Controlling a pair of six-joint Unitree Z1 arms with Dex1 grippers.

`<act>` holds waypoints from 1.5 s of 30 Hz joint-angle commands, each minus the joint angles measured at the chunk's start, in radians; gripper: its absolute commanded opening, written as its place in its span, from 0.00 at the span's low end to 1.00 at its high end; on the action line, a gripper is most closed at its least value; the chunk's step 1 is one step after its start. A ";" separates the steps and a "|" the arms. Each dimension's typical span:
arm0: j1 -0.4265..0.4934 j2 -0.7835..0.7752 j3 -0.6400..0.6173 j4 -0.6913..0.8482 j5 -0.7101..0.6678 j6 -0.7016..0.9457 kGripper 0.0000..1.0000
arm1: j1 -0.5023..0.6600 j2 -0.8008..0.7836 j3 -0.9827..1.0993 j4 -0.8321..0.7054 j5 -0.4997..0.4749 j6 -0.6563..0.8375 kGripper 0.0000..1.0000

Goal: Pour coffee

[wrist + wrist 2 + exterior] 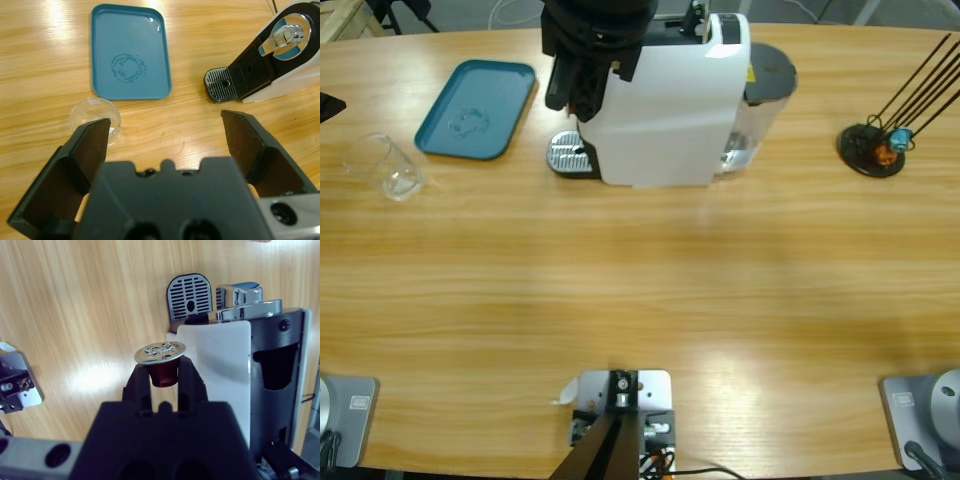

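My right gripper (164, 371) is shut on a dark red coffee capsule (161, 360) with a silver foil lid. It hangs above the white coffee machine (225, 370), beside the machine's dark open slot (272, 365). In the high view this gripper (585, 70) hovers over the machine's (670, 110) left end. My left gripper (165, 122) is open and empty, high over the table. A small clear glass (95, 117) stands below its left jaw, also seen at the table's left (388, 168). No amber liquid shows in the glass; the coffee is out of view.
A teal tray (477, 110) (130, 52) lies beyond the glass, with a dried ring mark on it. The machine's drip grate (565, 155) (222, 85) (190, 297) sticks out at its left. A black stand with thin rods (872, 148) sits far right.
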 commanded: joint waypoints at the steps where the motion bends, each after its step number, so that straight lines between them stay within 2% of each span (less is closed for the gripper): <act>1: -0.012 0.027 0.033 -0.012 -0.017 0.012 0.96 | -0.007 -0.032 -0.557 -0.046 -0.066 -0.042 0.00; 7: -0.012 0.027 0.033 -0.016 -0.017 0.012 0.96 | -0.008 -0.016 -0.548 -0.080 -0.092 -0.034 0.00; 12: -0.012 0.042 0.033 -0.028 -0.028 0.013 0.96 | -0.008 -0.065 -0.474 0.031 -0.089 -0.002 0.00; 15: -0.012 0.039 0.033 -0.029 -0.033 0.013 0.96 | -0.008 -0.095 -0.461 0.108 -0.042 0.005 0.00; 20: -0.012 0.021 0.035 -0.024 -0.034 0.012 0.96 | -0.008 -0.166 -0.271 0.112 0.014 0.004 0.00; 26: -0.012 0.011 0.036 -0.021 -0.034 0.012 0.96 | -0.007 -0.198 -0.165 0.108 0.065 0.001 0.00; 35: -0.015 0.010 0.036 -0.021 -0.036 0.012 0.96 | 0.024 -0.139 -0.091 0.091 0.182 0.035 0.00; 40: -0.015 0.007 0.036 -0.020 -0.036 0.012 0.96 | 0.024 -0.148 -0.047 0.070 0.144 0.135 0.00; 45: -0.026 0.005 0.036 -0.021 -0.036 0.012 0.96 | 0.024 -0.318 0.094 -0.073 0.065 0.195 0.00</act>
